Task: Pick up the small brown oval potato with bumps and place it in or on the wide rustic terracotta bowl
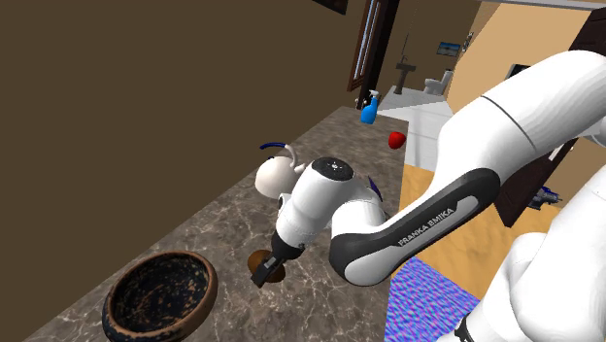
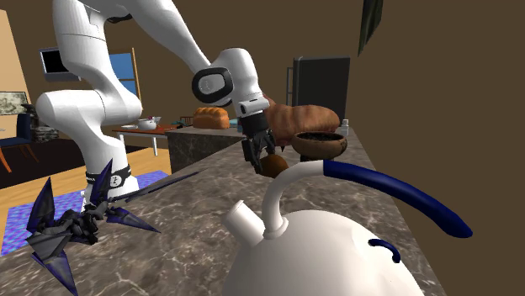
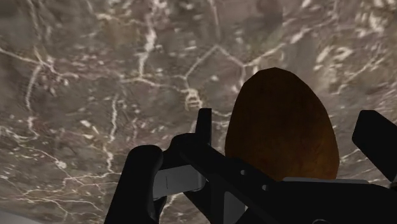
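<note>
white kettle with a blue handle stands closest in the second exterior view, on the marbled counter. further along, the gripper hangs low over the counter, its black fingers spread either side of the brown potato. slim gaps show, so nothing is clasped. the dark brown bowl sits near the potato, apart from it, toward the shoulder view's left.

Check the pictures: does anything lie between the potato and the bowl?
Nothing visible does. In the shoulder view, bare counter separates the potato from the bowl. The teapot stands on the potato's other side, off that path.
</note>
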`<move>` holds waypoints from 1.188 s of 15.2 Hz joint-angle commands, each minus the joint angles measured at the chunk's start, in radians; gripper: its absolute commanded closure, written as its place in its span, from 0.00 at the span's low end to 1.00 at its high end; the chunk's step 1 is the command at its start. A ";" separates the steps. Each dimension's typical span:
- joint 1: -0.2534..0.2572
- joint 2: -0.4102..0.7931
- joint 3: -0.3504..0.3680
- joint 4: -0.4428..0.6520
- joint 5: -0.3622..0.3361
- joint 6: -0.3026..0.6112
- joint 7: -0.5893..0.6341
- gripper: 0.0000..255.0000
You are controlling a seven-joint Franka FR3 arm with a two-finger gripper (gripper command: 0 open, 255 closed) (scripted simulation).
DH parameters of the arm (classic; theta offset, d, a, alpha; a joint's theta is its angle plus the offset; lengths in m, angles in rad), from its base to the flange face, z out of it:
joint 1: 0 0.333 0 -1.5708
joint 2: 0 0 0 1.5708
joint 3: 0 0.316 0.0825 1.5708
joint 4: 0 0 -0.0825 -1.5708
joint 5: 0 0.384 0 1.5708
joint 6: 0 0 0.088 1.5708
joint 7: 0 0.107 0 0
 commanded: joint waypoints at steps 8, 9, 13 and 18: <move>0.000 0.001 0.000 0.001 0.000 0.000 0.000 1.00; 0.000 0.001 0.000 0.000 0.000 0.001 0.000 1.00; 0.005 -0.026 -0.001 0.006 0.034 -0.028 -0.026 1.00; 0.018 -0.086 -0.009 0.025 0.098 -0.101 -0.075 1.00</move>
